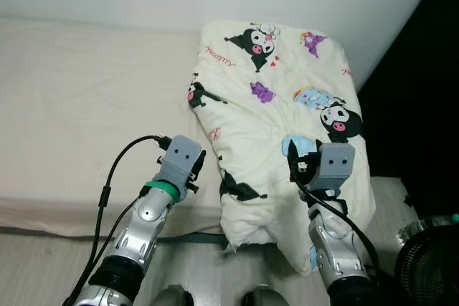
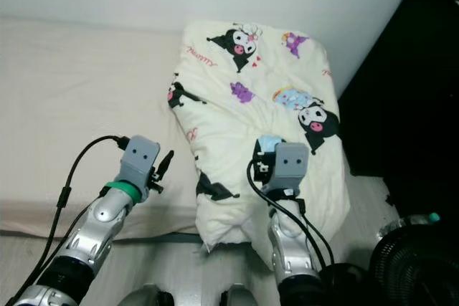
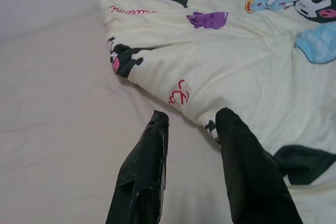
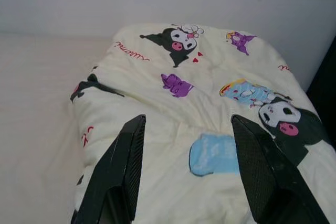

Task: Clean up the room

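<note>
A folded cartoon-print quilt (image 1: 280, 127) on the bed (image 1: 79, 105) was approached by the left gripper (image 3: 191, 124) and right gripper (image 4: 189, 145), jaws spread wide and empty; a grasp of its near edge was probably called for next.

The only lettering is on the cream cartoon-print quilt (image 4: 210, 129): short words in red cursive script scattered among the printed figures. One (image 4: 131, 51) stands just beside the black-and-white character near the quilt's far edge, another (image 3: 181, 95) sits near the quilt's edge facing the bare mattress, and a third (image 1: 347, 72) shows partly at the quilt's edge on the side away from the mattress. The script is too small and looped to read letter for letter.
</note>
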{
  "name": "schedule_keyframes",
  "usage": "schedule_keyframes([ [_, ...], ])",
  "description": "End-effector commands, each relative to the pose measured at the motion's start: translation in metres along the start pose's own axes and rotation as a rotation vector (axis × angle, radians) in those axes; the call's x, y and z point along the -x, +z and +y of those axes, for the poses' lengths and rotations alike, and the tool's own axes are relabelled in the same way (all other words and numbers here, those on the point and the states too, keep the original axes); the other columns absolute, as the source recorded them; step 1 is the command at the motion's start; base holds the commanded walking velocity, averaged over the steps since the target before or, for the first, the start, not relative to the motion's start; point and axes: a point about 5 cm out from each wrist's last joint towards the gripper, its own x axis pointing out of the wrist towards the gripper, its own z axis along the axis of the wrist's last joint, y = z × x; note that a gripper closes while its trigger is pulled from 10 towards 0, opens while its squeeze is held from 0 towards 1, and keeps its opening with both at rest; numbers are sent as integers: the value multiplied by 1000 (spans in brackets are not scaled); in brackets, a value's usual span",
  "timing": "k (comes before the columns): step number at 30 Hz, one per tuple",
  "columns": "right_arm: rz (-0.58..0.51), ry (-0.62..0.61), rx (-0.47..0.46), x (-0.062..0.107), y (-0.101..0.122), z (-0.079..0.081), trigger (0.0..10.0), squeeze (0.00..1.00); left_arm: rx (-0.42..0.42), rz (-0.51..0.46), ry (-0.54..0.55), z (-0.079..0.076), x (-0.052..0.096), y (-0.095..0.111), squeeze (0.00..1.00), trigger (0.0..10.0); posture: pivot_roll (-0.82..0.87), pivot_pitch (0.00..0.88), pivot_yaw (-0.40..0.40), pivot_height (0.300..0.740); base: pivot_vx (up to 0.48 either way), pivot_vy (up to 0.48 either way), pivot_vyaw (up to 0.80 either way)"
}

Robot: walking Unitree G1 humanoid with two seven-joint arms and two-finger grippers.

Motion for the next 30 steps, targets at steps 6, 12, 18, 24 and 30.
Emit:
schedule_keyframes([
  [6, 39, -9, -6, 4, -5, -4, 10000, 0, 3, 31, -20, -3, 4, -3, 0, 10000, -75, 84, 63, 617, 0, 0, 0],
  [12, 49, -2, -18, 4, -6, -1, 10000, 0, -3, 39, -19, -2, 5, -3, 0, 10000, -70, 83, 67, 592, 0, 0, 0],
  [18, 51, 3, -52, 2, -6, 0, 10000, 0, -9, 45, -20, 0, 6, -3, 0, 10000, -62, 85, 70, 572, 0, 0, 0],
  [24, 62, -20, -170, -1, -5, -6, 10000, 0, -14, 48, -21, 0, 7, -2, 0, 10000, -49, 89, 72, 572, 0, 0, 0],
  [30, 94, -16, -415, -8, -7, -13, 10000, 51, -17, 48, -21, 1, 8, -1, 0, 10000, -38, 95, 77, 572, 0, 0, 0],
])
